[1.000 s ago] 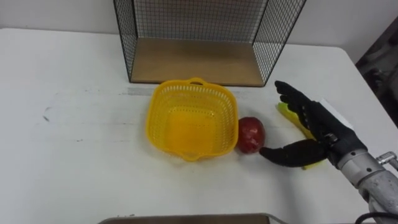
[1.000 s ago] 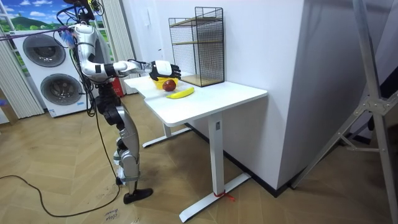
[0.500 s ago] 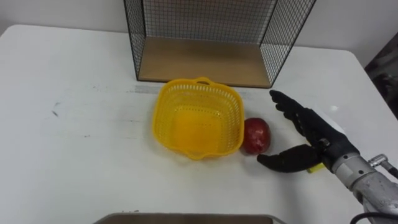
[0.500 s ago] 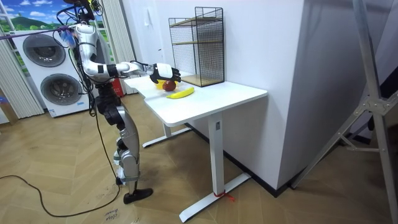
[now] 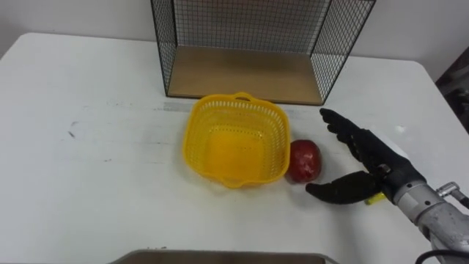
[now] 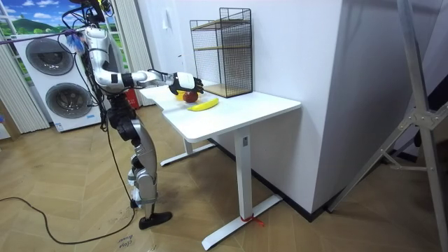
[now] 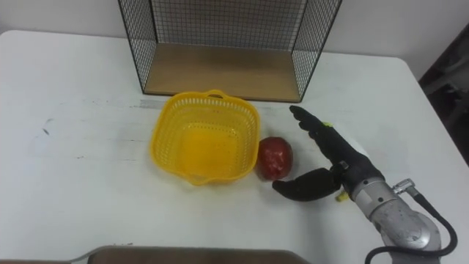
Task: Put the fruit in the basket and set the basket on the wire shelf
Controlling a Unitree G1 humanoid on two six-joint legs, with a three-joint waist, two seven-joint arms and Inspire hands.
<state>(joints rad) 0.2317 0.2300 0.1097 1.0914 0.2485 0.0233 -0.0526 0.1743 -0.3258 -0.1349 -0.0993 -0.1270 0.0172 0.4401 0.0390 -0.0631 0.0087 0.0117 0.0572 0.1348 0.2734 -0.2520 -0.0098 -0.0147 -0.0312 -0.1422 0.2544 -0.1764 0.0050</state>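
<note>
We see the round red apple (image 5: 305,160) lying on the white table (image 5: 95,169), right against the empty yellow plastic mesh basket (image 5: 198,139). Our black right hand (image 5: 381,167) hovers beside the apple, spread wide, fingers straight, thumb low, holding nothing. A yellow banana (image 6: 203,105) lies under it. The black wire shelf with its wooden floor (image 5: 242,73) stands just behind the basket.
</note>
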